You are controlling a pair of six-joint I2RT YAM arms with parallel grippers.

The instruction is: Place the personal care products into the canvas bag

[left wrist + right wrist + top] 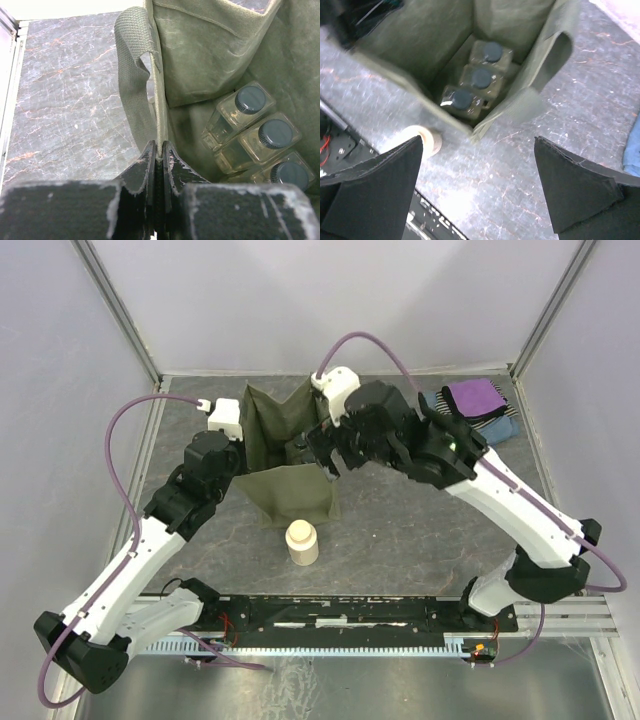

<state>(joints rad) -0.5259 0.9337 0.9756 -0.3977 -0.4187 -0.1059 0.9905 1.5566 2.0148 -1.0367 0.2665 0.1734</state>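
The olive canvas bag (290, 490) stands open at the table's middle. Three clear bottles with dark caps lie side by side on its floor, shown in the left wrist view (275, 134) and in the right wrist view (481, 77). The cream jar (301, 543) stands on the table just in front of the bag; it also shows in the right wrist view (427, 140). My left gripper (160, 150) is shut on the bag's left rim (159, 100) beside a handle (132, 80). My right gripper (479, 175) is open and empty, hovering over the bag's right front corner.
Folded purple (473, 395) and striped cloths (490, 425) lie at the back right; a blue cloth edge (632, 150) shows in the right wrist view. The rail (350, 615) runs along the near table edge.
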